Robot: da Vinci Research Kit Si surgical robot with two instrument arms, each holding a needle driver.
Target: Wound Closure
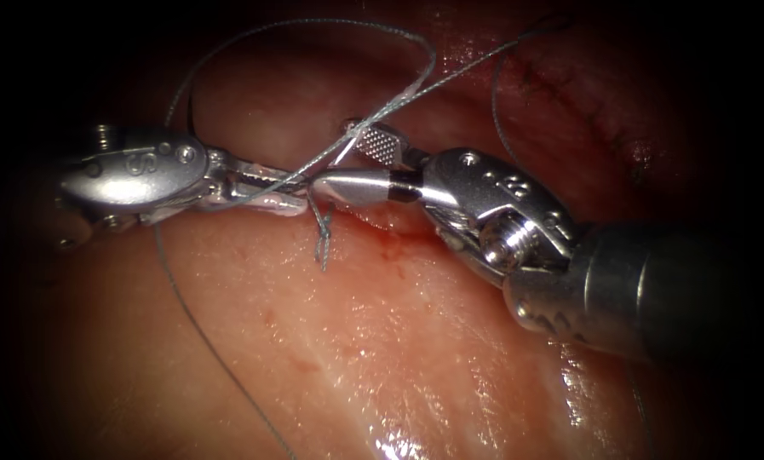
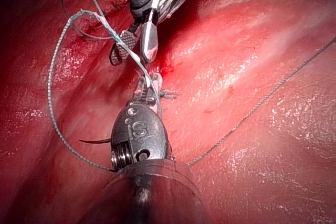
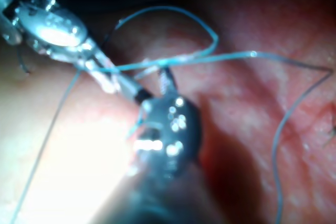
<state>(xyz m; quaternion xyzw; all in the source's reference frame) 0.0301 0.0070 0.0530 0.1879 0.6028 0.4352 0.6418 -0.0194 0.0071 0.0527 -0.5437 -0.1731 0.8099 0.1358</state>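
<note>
The needle showed in the left wrist view as a thin dark curved point lying beside the left tool's wrist, outside both tools' jaws; whether its point touched the tissue could not be told. The thread arched in a wide loop above the cut and ran down between the two tools, with a further strand trailing across the tissue on the left. The left tool had its jaws pressed together, pinching the thread close to the cut. The right tool had its jaws spread, the thread passing between them, gripping nothing. Two short cut ends of thread stood up from a knot at the cut, between the tool tips, with red fluid just beside it
</note>
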